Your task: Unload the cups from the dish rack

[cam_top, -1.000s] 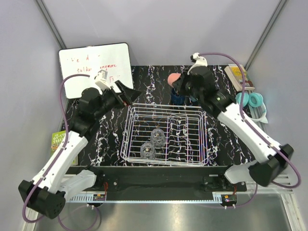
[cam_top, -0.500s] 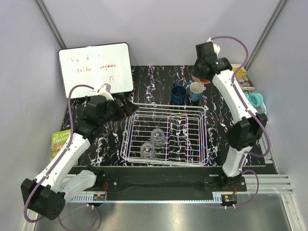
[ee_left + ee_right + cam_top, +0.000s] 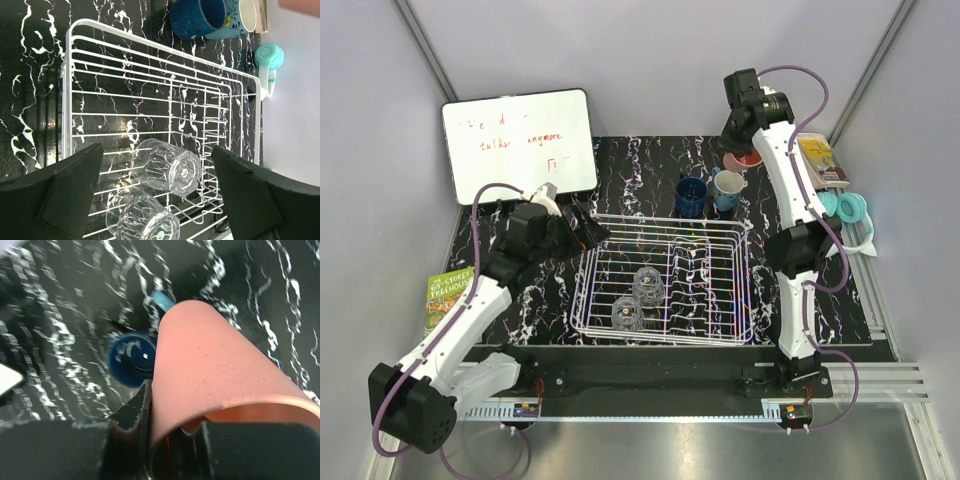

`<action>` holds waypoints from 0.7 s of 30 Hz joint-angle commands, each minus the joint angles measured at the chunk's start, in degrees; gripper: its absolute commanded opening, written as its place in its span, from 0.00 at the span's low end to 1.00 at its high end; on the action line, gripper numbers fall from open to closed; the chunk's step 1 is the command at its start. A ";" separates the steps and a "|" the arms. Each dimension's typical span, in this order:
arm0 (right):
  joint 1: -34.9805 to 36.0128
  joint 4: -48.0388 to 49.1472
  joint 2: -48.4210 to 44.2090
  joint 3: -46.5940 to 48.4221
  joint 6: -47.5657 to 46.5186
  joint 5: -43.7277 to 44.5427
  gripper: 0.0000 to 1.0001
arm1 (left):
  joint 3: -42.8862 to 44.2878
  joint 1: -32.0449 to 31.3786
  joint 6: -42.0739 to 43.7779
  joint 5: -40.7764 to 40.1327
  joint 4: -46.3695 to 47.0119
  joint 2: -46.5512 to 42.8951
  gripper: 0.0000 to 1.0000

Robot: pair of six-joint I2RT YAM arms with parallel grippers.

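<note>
Your right gripper (image 3: 741,150) clamps the salmon-pink tumbler (image 3: 215,370) at upper right, probably to set it by the blue cup (image 3: 691,196) and teal mug (image 3: 727,188).
Your left gripper (image 3: 156,152), jaws wide, faces the dish rack (image 3: 150,90) mid-frame, where two clear glasses (image 3: 172,167) lie.

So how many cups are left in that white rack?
2, both clear glass: one cup near the middle of the rack, the other cup beside it, toward the near left. None seems hidden.

In your dish rack (image 3: 665,217) lay two clear glass cups (image 3: 647,285); beyond its far edge stood the dark blue cup (image 3: 691,196) beside the teal mug (image 3: 727,189), with your right gripper (image 3: 741,148) over the salmon-pink tumbler (image 3: 748,161).
</note>
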 commanded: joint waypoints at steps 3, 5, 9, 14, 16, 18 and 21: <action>-0.23 1.33 -4.24 -6.89 0.74 -1.10 0.00 | -0.10 -0.04 -0.81 2.84 3.33 1.87 0.94; -0.23 1.51 -3.80 -7.59 0.30 -1.18 0.00 | -0.27 -0.04 -1.16 2.93 3.51 2.13 0.94; -0.32 2.03 -3.10 -8.82 0.04 -1.62 0.00 | -1.07 -0.04 -1.43 3.02 3.95 2.05 0.94; -0.23 3.44 -2.57 -10.23 -0.23 -1.54 0.00 | -1.86 -0.04 -1.34 2.84 4.04 1.78 0.94; -0.23 3.79 -2.13 -10.06 -0.58 -1.62 0.00 | -2.03 -0.04 -1.34 2.66 3.95 1.87 0.94; -0.23 4.40 -1.43 -10.14 -0.67 -1.80 0.00 | -2.21 -0.04 -1.34 2.66 4.04 2.05 0.94; -0.23 5.02 -0.37 -9.88 -0.93 -2.15 0.00 | -2.56 -0.04 -1.34 2.66 4.21 2.22 0.94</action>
